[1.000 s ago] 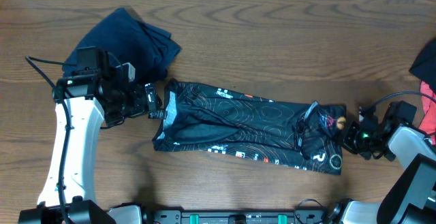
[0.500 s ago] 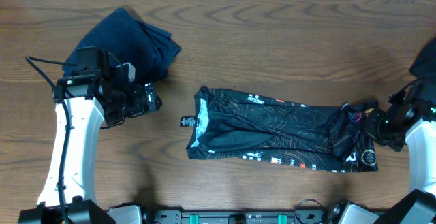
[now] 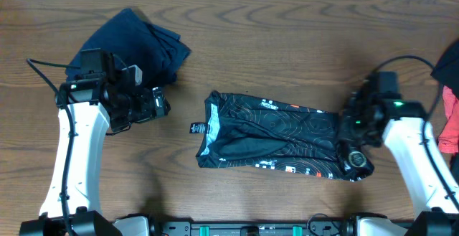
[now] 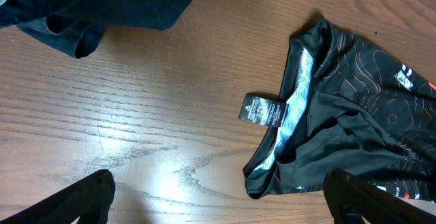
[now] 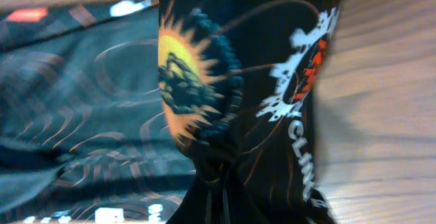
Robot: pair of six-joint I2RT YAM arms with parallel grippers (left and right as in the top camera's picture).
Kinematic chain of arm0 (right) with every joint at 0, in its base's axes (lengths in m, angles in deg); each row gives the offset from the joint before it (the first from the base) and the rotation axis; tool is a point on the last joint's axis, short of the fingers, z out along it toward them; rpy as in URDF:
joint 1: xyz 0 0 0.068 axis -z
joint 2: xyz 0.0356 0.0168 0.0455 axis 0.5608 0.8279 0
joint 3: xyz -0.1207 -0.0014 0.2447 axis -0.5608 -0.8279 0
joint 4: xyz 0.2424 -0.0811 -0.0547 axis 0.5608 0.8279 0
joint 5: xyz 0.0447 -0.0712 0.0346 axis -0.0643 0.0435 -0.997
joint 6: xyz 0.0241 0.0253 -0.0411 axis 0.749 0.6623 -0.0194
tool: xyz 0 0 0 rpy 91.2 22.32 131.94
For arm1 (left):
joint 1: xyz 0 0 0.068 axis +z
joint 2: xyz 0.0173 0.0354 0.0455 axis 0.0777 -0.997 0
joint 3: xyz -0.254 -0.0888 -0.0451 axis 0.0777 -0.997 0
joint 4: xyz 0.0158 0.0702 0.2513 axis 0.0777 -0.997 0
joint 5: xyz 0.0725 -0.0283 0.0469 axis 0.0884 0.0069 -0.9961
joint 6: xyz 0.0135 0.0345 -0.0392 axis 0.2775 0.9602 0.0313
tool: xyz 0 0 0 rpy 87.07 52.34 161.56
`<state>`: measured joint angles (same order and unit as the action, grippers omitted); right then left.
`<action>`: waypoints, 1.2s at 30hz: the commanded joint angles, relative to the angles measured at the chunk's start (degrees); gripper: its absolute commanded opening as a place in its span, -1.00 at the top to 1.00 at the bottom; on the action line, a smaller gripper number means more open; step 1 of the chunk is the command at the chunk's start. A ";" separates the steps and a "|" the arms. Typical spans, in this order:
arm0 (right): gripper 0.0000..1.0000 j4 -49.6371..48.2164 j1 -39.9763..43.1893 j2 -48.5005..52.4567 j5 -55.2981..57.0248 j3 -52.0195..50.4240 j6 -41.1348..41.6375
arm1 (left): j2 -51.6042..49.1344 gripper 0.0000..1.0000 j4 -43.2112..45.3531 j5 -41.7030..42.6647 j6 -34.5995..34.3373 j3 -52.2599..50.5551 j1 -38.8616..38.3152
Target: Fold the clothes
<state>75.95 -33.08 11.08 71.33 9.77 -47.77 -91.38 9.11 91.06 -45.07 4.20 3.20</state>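
Right gripper (image 3: 353,127) clamped, fingertips buried in jersey (image 3: 272,128)

One camera looks straight down on the whole surface (image 3: 287,42) from high up. The left wrist's looks down from nearby at the hem end of the jersey (image 4: 354,115); the right wrist's hangs very close over its opposite end. Overhead covers both.

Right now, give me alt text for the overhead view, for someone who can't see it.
A black jersey lies in a long strip on a wooden table, the right arm's fingers shut on its right end. The left arm's fingers hover open left of its hem, not touching; a dark blue garment is heaped at the far left.
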 commanded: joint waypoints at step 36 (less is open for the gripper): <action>0.67 -4.28 -12.87 -0.48 -2.62 -0.57 4.59 | 0.52 -0.99 -1.07 0.15 1.18 0.87 -0.13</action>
<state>70.22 -48.49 11.45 71.74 9.60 -36.54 -91.38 8.23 91.06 -45.07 4.20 3.20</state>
